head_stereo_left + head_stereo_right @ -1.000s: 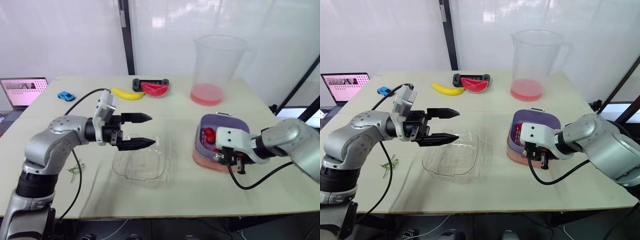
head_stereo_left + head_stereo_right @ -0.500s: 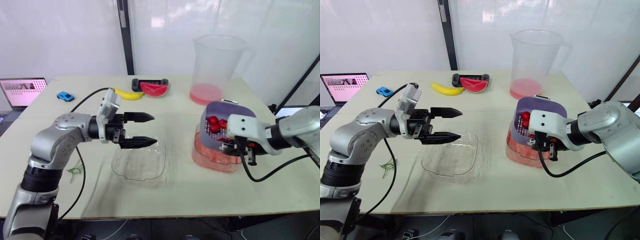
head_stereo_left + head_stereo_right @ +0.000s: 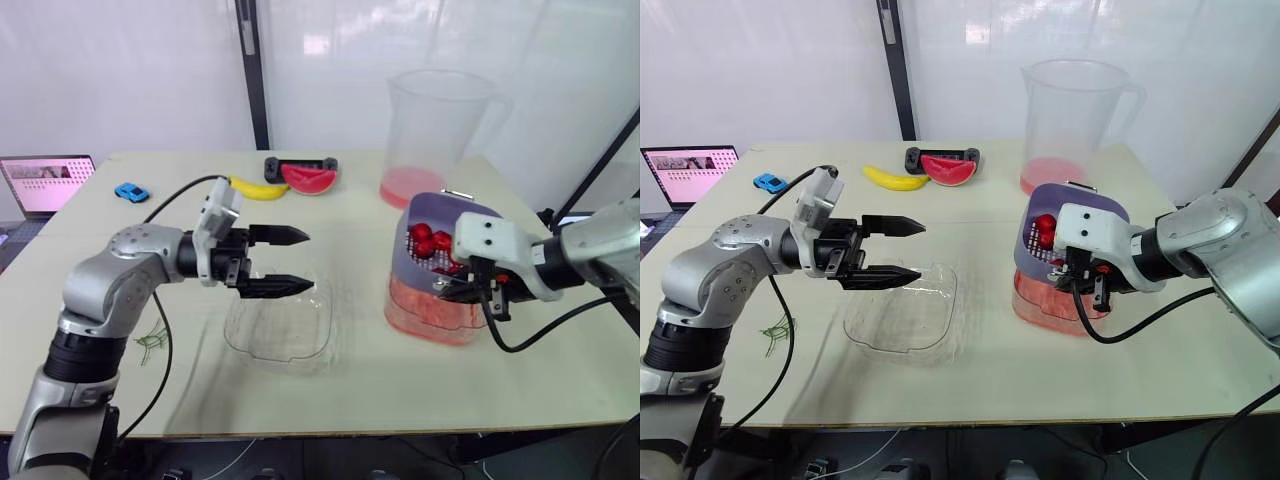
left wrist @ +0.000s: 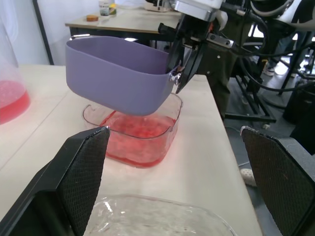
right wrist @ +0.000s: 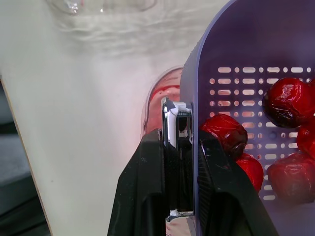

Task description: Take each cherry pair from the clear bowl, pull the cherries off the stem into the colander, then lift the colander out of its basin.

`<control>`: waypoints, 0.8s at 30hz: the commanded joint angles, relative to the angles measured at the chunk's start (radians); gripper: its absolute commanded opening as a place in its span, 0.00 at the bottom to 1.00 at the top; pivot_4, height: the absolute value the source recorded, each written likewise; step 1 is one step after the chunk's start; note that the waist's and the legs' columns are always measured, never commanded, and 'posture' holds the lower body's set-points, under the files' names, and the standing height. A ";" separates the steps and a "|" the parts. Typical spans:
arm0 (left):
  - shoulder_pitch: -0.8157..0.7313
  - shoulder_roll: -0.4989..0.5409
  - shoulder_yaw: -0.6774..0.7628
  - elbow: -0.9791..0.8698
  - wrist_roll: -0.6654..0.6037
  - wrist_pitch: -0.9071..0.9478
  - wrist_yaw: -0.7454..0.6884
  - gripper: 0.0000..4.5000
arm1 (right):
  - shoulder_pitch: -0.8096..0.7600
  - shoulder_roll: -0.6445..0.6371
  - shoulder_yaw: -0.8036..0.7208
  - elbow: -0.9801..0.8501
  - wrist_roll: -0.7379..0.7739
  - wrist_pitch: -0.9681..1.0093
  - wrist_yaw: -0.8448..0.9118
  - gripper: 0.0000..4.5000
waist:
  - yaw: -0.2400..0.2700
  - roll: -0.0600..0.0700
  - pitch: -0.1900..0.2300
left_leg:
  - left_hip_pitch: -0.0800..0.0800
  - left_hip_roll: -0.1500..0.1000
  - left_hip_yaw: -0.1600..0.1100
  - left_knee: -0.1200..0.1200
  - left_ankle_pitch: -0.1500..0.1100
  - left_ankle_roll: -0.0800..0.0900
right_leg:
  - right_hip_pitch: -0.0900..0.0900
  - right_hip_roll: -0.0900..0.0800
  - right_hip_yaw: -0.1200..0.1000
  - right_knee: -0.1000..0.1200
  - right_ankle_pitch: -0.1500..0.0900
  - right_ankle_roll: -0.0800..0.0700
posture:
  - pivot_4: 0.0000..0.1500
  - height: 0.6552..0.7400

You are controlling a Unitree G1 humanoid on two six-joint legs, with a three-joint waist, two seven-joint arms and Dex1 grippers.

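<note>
Since a second ago the colander (image 3: 440,232) is coming up: then sitting in the basin (image 3: 438,318), it is now hanging tilted just above it, cherries (image 5: 288,103) gathering at its low side. Right gripper (image 5: 179,162) is clenching on the colander's wall. Lifting out is the step in hand, seemingly the last; the next move is calling for a steady, levelling raise so nothing is spilling. Clear bowl (image 3: 322,330), at nine o'clock of the basin, is lying empty, with the left gripper (image 3: 305,261) hovering spread above it. Pitcher (image 3: 440,130) is crowding twelve o'clock; the table (image 3: 400,390) is offering open room at six o'clock, though its edge is lying near at three.
</note>
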 commanded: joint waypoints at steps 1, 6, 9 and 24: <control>-0.024 0.004 0.004 -0.013 -0.003 -0.010 -0.008 1.00 | -0.025 0.016 -0.050 -0.016 0.034 0.030 -0.021 0.05 | 0.000 0.000 0.000 | 0.000 0.000 0.000 0.000 0.000 0.000 | 0.000 0.000 0.000 0.000 0.000 0.000 | 1.00 1.00; -0.019 0.003 0.003 -0.022 -0.006 -0.004 -0.002 1.00 | -0.019 0.087 -0.099 -0.048 0.137 0.132 -0.059 0.05 | 0.000 0.000 0.000 | 0.000 0.000 0.000 0.000 0.000 0.000 | 0.000 0.000 0.000 0.000 0.000 0.000 | 1.00 1.00; -0.017 0.004 0.007 -0.029 -0.011 0.001 0.003 1.00 | -0.013 0.058 -0.086 -0.052 0.131 0.134 -0.064 0.05 | -0.001 0.000 0.000 | 0.000 0.000 0.000 0.001 0.000 0.000 | -0.001 0.000 0.000 0.001 0.000 0.000 | 1.00 1.00; 0.130 0.121 0.115 -0.137 -0.033 0.067 0.108 1.00 | -0.209 0.070 0.177 0.172 -0.093 -0.159 0.064 0.05 | -0.007 0.001 0.000 | -0.001 0.001 0.001 -0.001 0.000 0.000 | -0.003 0.000 0.001 0.002 0.000 0.000 | 1.00 1.00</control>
